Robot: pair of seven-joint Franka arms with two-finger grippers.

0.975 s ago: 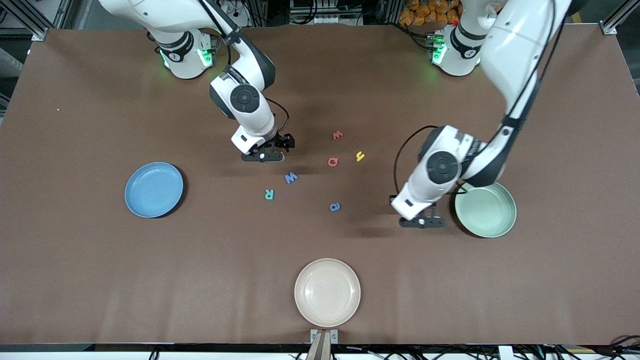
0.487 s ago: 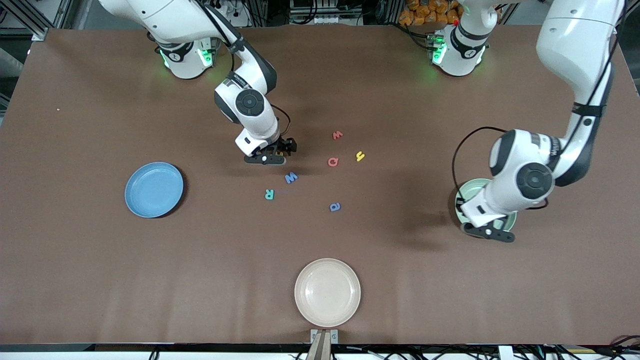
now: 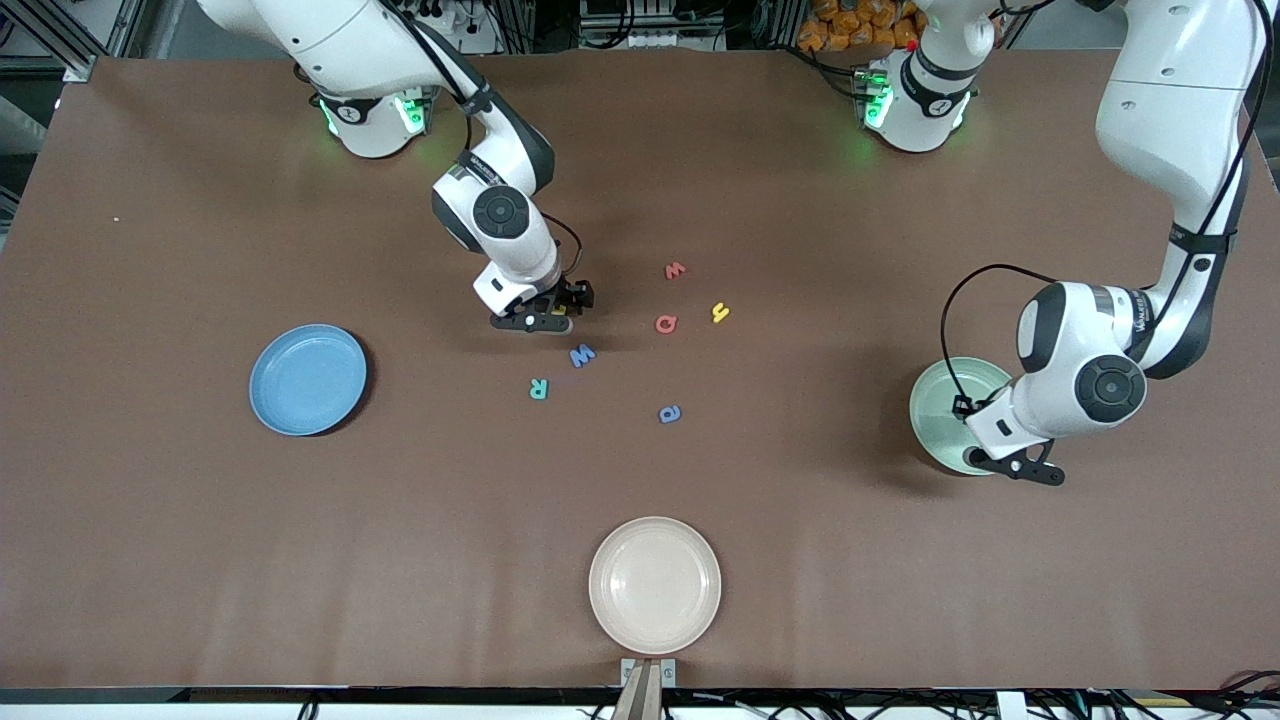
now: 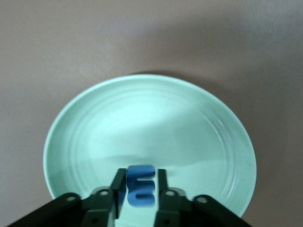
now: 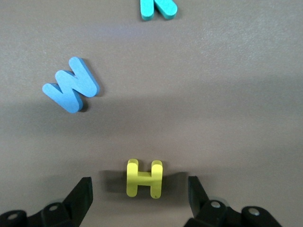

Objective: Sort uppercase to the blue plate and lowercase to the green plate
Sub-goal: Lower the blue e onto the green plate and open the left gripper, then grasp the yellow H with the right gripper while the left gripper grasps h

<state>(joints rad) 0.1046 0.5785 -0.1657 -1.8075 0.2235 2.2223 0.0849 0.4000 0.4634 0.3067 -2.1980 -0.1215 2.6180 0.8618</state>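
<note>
The left gripper (image 3: 1015,465) hung over the green plate (image 3: 940,405) at the left arm's end of the desk, its jaws just opening to let go of the blue m (image 4: 141,185), which sat between the fingers above the plate's pale inside (image 4: 151,137). The right gripper (image 3: 535,320) was low over the middle of the desk, jaws spread wide with the yellow H (image 5: 144,178) lying flat between them, not touched by either finger as far as the wrist view showed. Just nearer the front camera lay the blue W (image 3: 582,354), and nearer again the teal R (image 3: 538,388). Toward the left arm's end sat the red w (image 3: 675,270), the red Q (image 3: 666,323) and the yellow h (image 3: 719,313), with the blue a (image 3: 670,413) nearer the camera, all flat on the desk. The blue plate (image 3: 308,379) stood at the right arm's end, and a cream-white plate (image 3: 654,585) lay near the front edge.
</note>
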